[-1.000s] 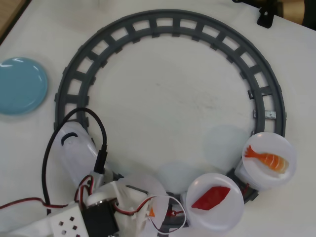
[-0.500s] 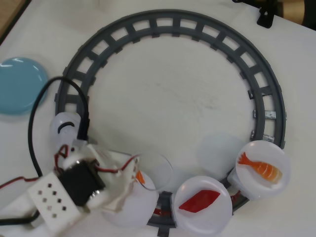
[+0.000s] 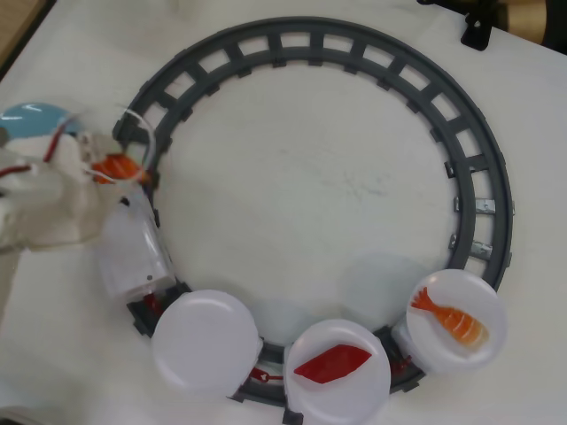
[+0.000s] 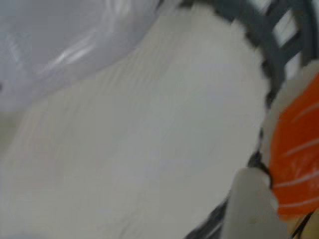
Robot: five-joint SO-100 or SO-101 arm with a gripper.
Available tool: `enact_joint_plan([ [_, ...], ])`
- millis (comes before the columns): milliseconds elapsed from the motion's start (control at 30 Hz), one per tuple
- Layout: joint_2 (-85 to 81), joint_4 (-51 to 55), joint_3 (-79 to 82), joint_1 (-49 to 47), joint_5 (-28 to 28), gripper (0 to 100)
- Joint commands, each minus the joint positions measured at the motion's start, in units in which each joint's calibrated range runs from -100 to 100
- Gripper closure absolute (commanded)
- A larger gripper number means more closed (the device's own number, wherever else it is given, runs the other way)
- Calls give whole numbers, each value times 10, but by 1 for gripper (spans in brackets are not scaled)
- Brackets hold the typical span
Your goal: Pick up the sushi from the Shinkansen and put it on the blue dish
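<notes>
No legible writing. Since the previous frame the white arm's gripper [image 3: 113,168] has swung up-left from the train's plates, closed on the orange striped salmon nigiri [image 3: 115,166], above the grey ring track [image 3: 478,177], beside the glossy light-blue dish [image 3: 31,115]. White bullet train [image 3: 133,252] has advanced; its first plate [image 3: 205,341] is bare.

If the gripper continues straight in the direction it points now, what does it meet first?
Probably the grey track: in the overhead view the gripper, holding the sushi, points right, toward that rail. Its height above the rail is unclear, so it may pass over.
</notes>
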Motion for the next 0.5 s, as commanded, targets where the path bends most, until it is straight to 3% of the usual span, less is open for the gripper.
enact_joint_plan([
  [0, 20, -53, 20, -88, -17, 97],
  [233, 119, -98, 27, -210, -37, 97],
  [467, 205, -98, -19, -259, -37, 97],
])
